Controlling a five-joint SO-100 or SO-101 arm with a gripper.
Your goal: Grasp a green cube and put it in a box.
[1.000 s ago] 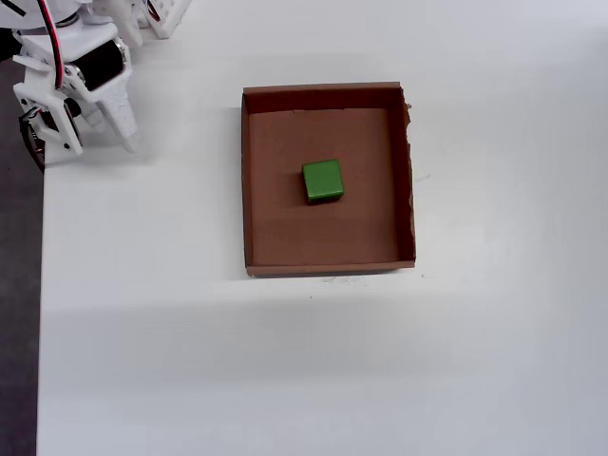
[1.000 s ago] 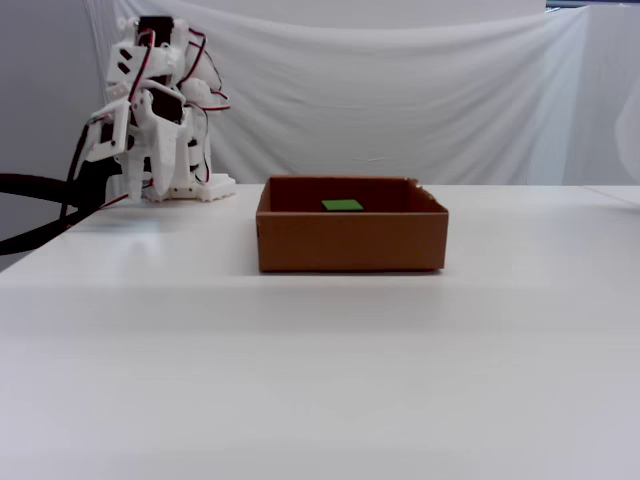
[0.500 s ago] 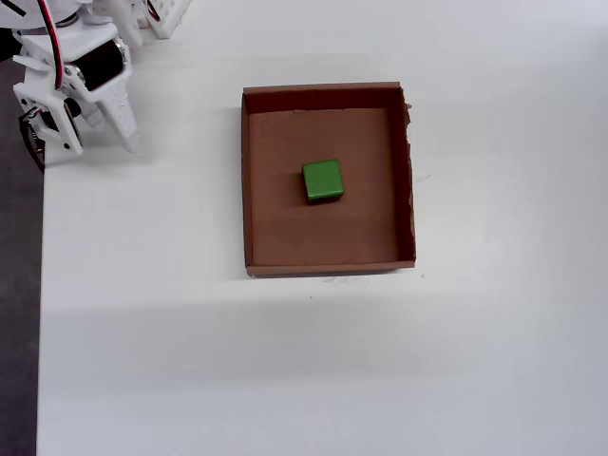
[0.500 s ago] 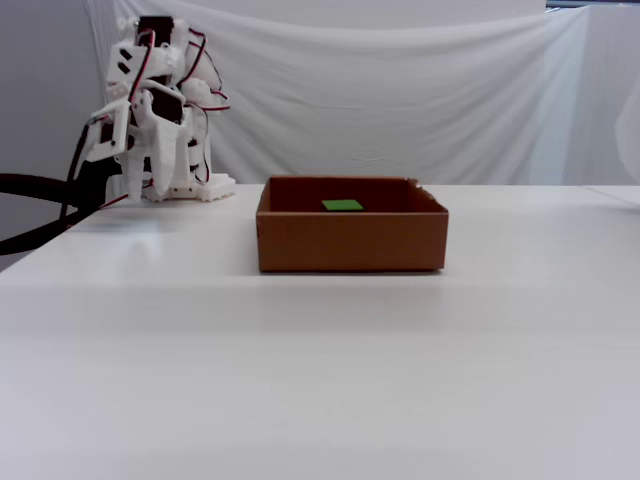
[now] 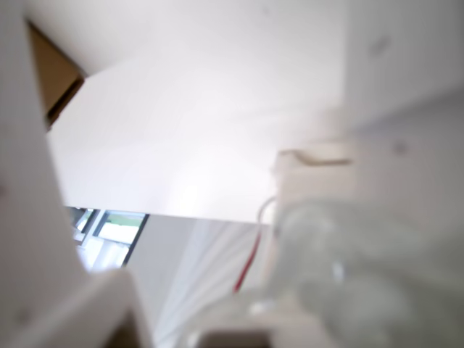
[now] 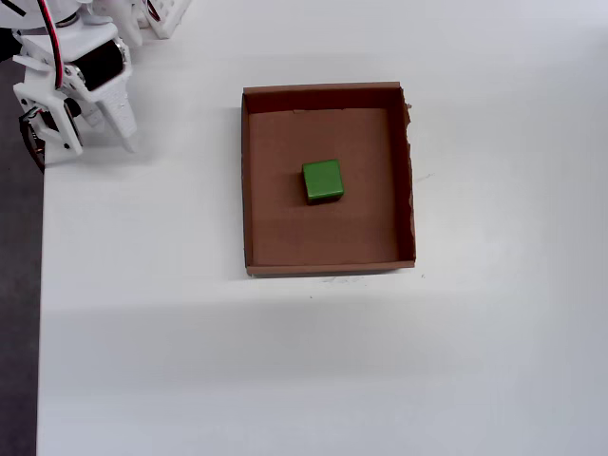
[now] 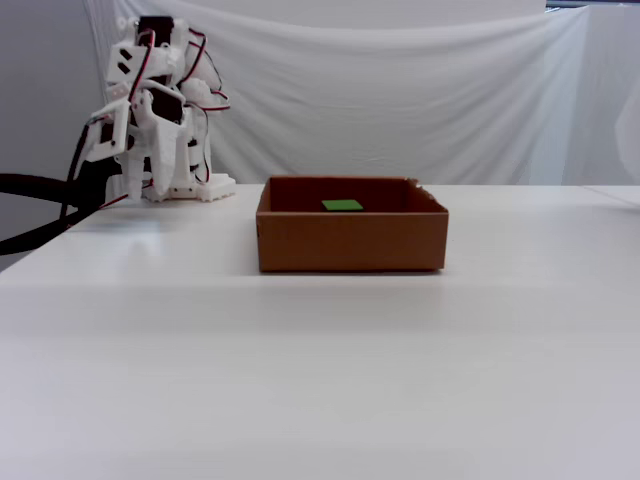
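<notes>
The green cube point(image 6: 323, 180) lies flat near the middle of the brown cardboard box point(image 6: 245, 190). In the fixed view only its top face point(image 7: 343, 205) shows over the box's front wall point(image 7: 350, 242). My gripper point(image 6: 129, 142) is folded back at the table's top left corner in the overhead view, well apart from the box. Its white fingers look apart with nothing between them. The wrist view is blurred and shows a corner of the box point(image 5: 52, 71), a window and white arm parts.
The white arm point(image 7: 150, 120), with red and black wires, stands at the far left in the fixed view. In the overhead view the table's left edge point(image 6: 40, 285) meets a dark strip. A white cloth backdrop point(image 7: 400, 90) hangs behind the table.
</notes>
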